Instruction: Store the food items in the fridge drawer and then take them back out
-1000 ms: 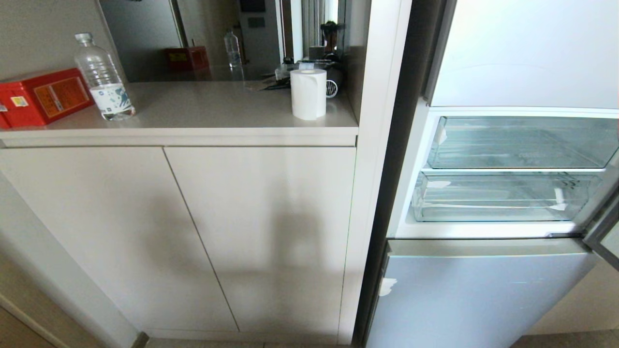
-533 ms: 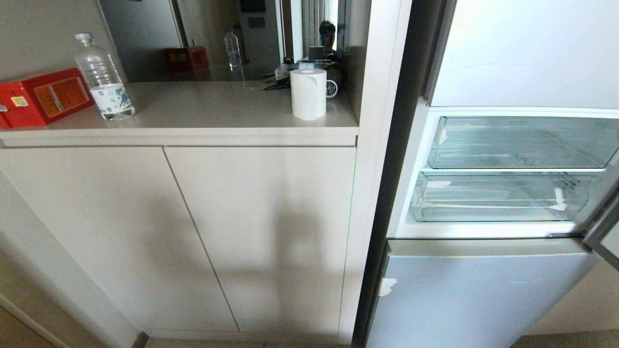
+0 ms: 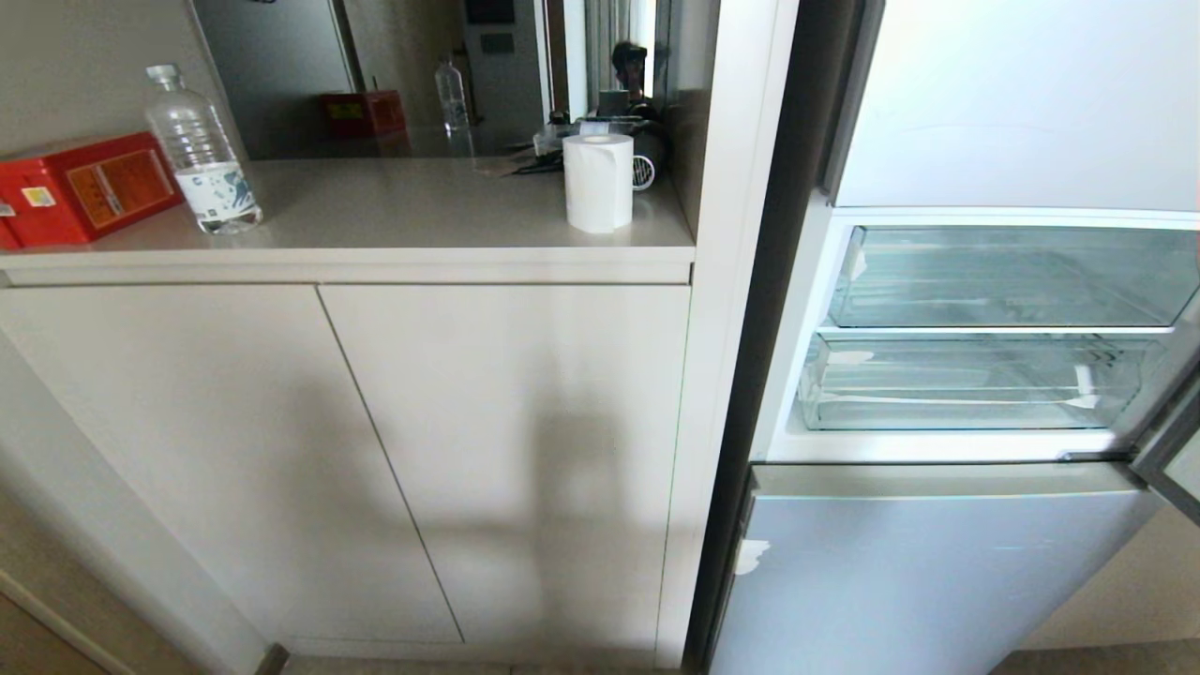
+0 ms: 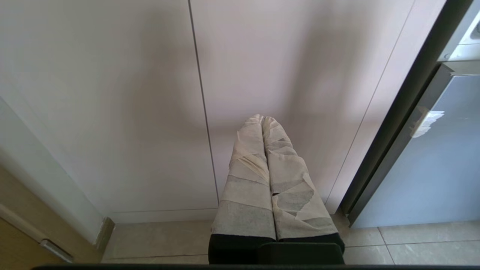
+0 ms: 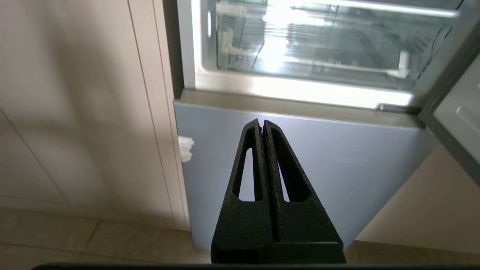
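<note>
Before the closed pale blue-grey lower fridge door, the right gripper points at the panel with its black jaws pressed together and nothing between them. Just above that door the fridge compartment stands open, and the fridge drawer, a clear plastic bin with a ribbed floor, sits pushed in behind a bright white sill. A small scrap of white tape clings to the left edge of the lower door.

Further to the left, the left gripper, its jaws wrapped in pale tape and shut against each other, faces the beige cabinet doors low down, close to the tiled floor, holding nothing.

From the head view neither arm shows. The fridge drawer lies as the lower of two clear bins, beneath a shallower clear tray; no tomato-like piece can be seen in either. The open fridge door shows at the right edge. Left of the fridge, the desk over the cabinet carries a red box, a clear water bottle just beside it, and a white paper roll standing upright near the desk's right end, well apart from the bottle. A mirror behind the desk reflects the bottle and box.
</note>
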Available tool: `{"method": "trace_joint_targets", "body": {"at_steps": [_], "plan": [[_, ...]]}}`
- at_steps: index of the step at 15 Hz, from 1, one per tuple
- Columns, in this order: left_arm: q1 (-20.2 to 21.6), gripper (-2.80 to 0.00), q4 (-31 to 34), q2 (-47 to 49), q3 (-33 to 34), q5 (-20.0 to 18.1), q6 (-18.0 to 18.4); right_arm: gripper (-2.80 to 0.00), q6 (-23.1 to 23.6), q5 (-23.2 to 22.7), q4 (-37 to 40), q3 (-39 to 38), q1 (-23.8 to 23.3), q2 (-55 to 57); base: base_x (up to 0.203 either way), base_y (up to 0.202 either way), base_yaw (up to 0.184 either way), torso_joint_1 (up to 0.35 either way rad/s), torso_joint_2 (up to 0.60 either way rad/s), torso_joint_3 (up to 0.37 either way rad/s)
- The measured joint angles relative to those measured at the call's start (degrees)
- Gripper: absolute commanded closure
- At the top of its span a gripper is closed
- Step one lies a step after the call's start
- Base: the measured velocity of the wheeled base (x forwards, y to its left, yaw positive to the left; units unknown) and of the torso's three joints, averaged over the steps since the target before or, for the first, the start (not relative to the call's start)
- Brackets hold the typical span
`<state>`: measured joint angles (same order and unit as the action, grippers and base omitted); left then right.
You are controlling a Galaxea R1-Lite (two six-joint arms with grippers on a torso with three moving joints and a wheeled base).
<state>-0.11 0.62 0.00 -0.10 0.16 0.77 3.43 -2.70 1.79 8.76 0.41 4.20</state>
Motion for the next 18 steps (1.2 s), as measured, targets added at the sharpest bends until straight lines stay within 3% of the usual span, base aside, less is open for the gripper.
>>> {"method": "trace_joint_targets", "body": {"at_steps": [8,13,18], "plan": [[0.0,0.0,0.0,0.0,0.0,0.0,0.0,0.0,-5.5,-9.8,-7.2,16.0,0.6,40.7,0.0,0.0,0.0,0.0,0.0,0.0],[0.0,0.0,0.0,0.0,0.0,0.0,0.0,0.0,-8.7,-11.8,-26.2,18.9,2.5,68.4,0.0,0.0,0.0,0.0,0.0,0.0],[0.0,0.0,0.0,0.0,0.0,0.0,0.0,0.0,-7.5,-12.0,-49.0,19.5,3.9,89.8,0.0,0.0,0.0,0.0,0.0,0.0]]}}
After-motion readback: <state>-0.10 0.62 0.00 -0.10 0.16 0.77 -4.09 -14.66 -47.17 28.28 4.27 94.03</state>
